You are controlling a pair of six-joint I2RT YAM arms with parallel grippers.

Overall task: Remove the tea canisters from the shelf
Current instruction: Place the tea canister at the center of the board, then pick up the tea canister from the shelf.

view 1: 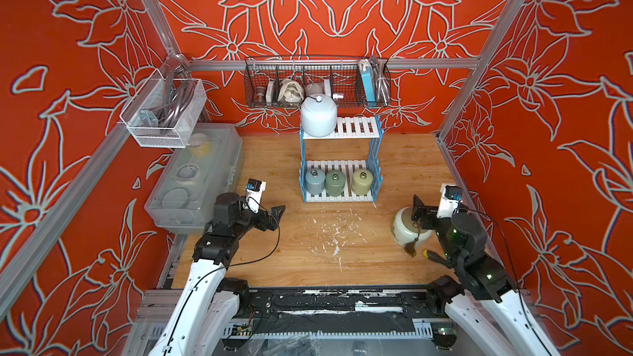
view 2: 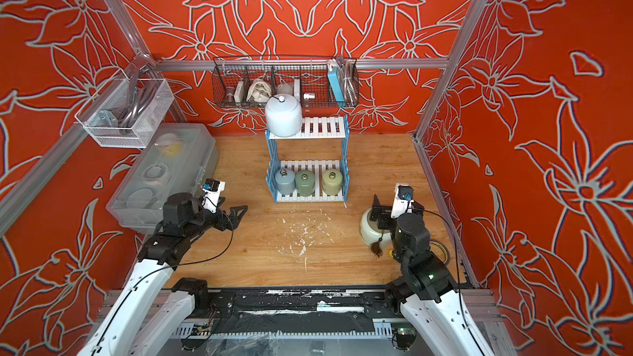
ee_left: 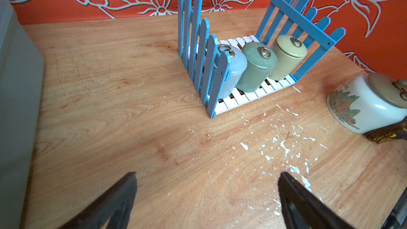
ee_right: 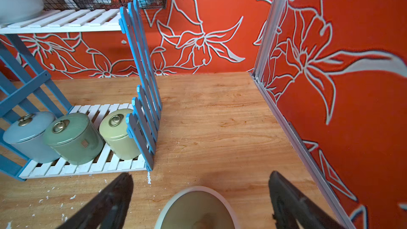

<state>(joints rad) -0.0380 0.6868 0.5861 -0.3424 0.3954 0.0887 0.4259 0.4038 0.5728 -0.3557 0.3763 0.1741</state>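
A small two-tier shelf (view 1: 359, 128), white slats between light-blue picket sides, stood toward the back of the wooden table (view 1: 274, 258). At the left end of its upper board sat the large pale-blue-white canister (view 1: 318, 118), its knobbed lid on. Along the lower board, upright and side by side, stood the grey-blue canister (view 1: 315, 182), the green canister (view 1: 335, 183) and the olive canister (view 1: 362, 182), each with a ring lid. The large cream canister (view 1: 404, 232), leaf-painted and tasselled, stood off the shelf on the table, nearer the front and to the right.
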